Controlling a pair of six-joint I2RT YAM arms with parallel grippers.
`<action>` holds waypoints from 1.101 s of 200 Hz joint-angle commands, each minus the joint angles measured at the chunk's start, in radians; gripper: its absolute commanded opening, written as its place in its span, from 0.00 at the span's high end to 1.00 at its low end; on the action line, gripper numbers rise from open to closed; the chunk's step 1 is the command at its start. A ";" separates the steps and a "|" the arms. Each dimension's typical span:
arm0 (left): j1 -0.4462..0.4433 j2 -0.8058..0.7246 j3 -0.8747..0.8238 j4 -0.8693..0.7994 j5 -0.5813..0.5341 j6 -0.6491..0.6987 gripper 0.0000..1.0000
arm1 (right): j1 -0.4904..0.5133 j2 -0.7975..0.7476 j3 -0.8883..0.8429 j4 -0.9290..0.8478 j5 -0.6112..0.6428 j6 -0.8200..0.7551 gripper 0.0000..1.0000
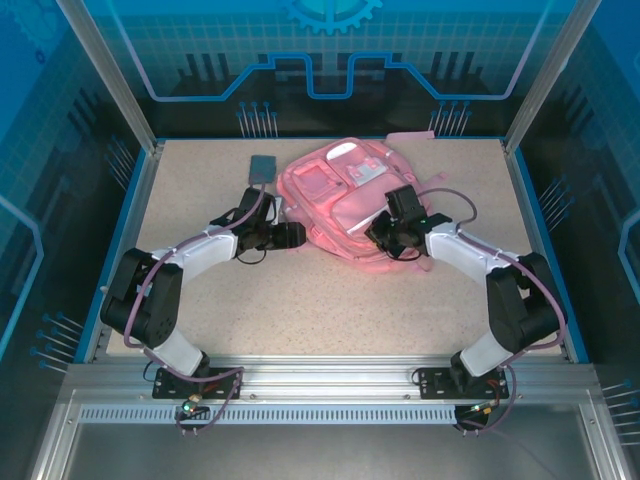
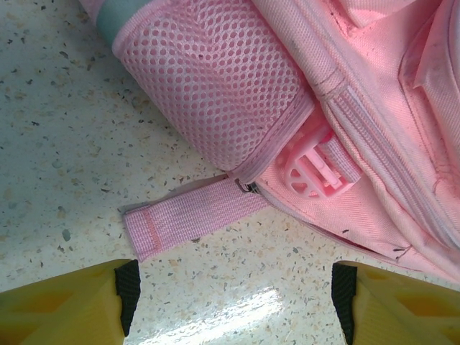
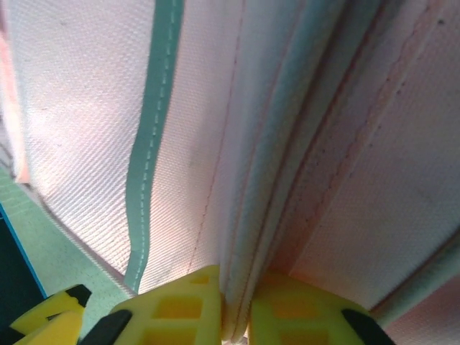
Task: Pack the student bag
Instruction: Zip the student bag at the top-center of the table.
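A pink student bag [image 1: 335,190] lies on a table [image 1: 300,300]. The right gripper [image 3: 236,305] pinches its seam. The left gripper [image 2: 230,295] holds its 2 fingers apart.

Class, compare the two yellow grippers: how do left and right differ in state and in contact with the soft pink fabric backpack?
The left gripper is open; the right gripper is shut. The left hangs over bare speckled table beside the pink fabric backpack, touching nothing; the right pinches a fold of it. Both have yellow fingers.
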 commanded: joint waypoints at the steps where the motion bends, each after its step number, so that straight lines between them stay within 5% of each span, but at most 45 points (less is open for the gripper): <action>1: -0.004 -0.011 -0.012 0.017 0.000 0.046 0.27 | -0.006 -0.091 0.087 -0.021 0.067 -0.119 0.90; 108: -0.061 0.067 -0.087 0.327 0.203 0.185 0.39 | -0.043 -0.110 0.310 -0.111 -0.056 -0.237 0.98; 175: -0.114 0.167 -0.096 0.476 0.139 0.176 0.59 | -0.046 -0.095 0.305 -0.102 -0.078 -0.227 0.98; 220: -0.115 0.220 -0.078 0.543 0.074 0.163 0.56 | -0.049 -0.101 0.293 -0.099 -0.081 -0.222 0.99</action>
